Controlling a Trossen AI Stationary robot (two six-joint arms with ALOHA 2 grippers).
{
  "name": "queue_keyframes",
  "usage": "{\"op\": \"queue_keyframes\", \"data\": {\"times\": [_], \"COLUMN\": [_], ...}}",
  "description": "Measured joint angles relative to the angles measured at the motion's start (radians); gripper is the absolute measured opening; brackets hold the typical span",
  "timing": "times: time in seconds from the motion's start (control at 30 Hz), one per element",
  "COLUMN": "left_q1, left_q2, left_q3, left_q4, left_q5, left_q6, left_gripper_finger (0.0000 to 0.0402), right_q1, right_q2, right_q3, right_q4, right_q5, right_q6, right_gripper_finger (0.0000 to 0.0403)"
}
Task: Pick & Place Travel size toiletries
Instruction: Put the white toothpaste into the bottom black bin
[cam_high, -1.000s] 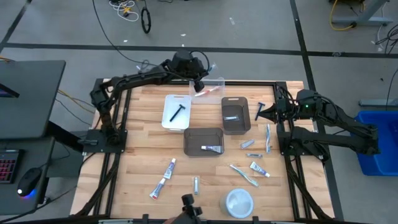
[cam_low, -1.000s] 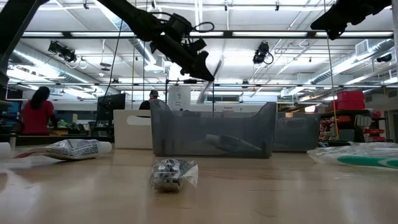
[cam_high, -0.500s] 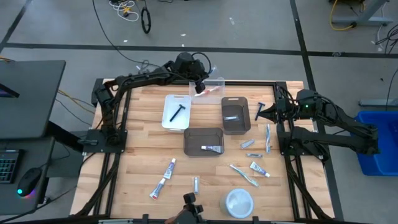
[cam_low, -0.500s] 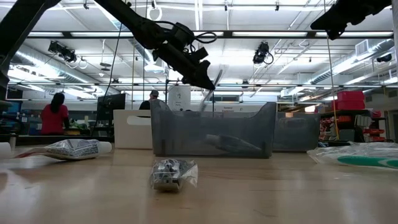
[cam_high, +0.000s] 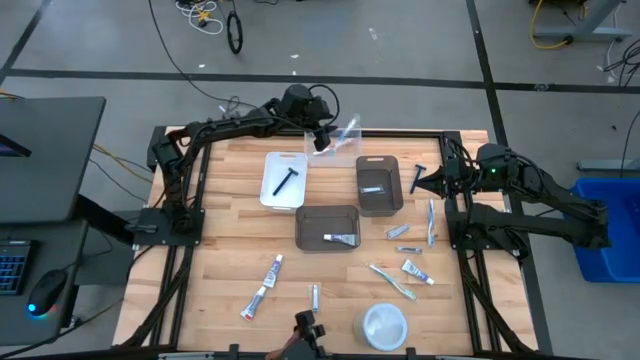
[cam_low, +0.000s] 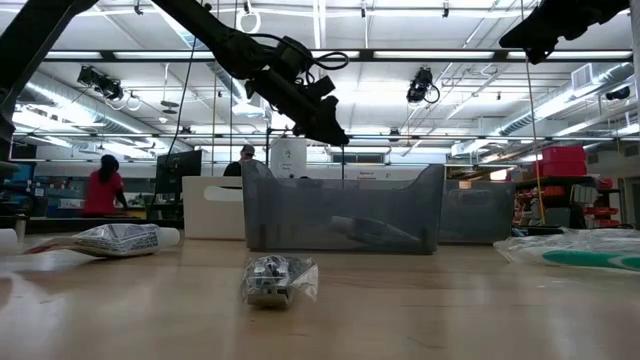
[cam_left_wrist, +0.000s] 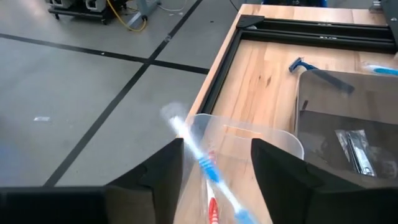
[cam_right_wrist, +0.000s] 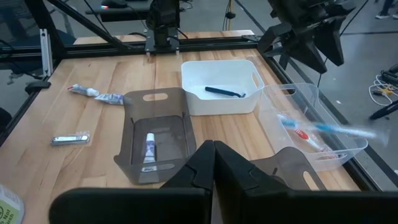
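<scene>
Left gripper: the left gripper (cam_left_wrist: 216, 163) hangs over the clear bin (cam_high: 341, 140) at the far edge of the desk (cam_high: 240, 255), fingers wide apart, holding nothing.
Blue toothbrush: the blue toothbrush (cam_left_wrist: 200, 158) is loose, tipping into the clear bin.
Feel: it looks light, thin, stiff and a bit slippery.
Best hold: across the middle of the handle, I think.
Right gripper: the right gripper (cam_high: 417, 183) waits at the right side, fingers closed, empty.
Others: toothpaste tubes (cam_high: 266, 285) lie near.
</scene>
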Motion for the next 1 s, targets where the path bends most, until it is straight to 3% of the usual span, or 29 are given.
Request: {"op": "queue_keyframes", "data": {"times": [0.17, 0.4, 0.73, 1.0], "left_q1": [-0.003, -0.013, -0.055, -0.108], "left_q2": [-0.001, -0.047, -0.196, -0.225], "left_q3": [0.000, 0.000, 0.000, 0.000], "left_q4": [-0.009, -0.074, -0.255, -0.384], "left_q5": [-0.010, -0.012, -0.011, -0.013], "left_q6": [-0.005, 0.009, 0.062, 0.072], "left_gripper_finger": [0.0203, 0.0178, 0.0101, 0.0048], "right_q1": [0.000, 0.000, 0.000, 0.000], "right_q2": [0.000, 0.000, 0.000, 0.000], "right_q3": [0.000, 0.000, 0.000, 0.000], "right_q4": [0.000, 0.000, 0.000, 0.000], "right_q5": [0.000, 0.000, 0.000, 0.000], "right_q6": [0.000, 0.000, 0.000, 0.000], "right_gripper_finger": [0.0013, 0.0013, 0.0013, 0.0014]}}
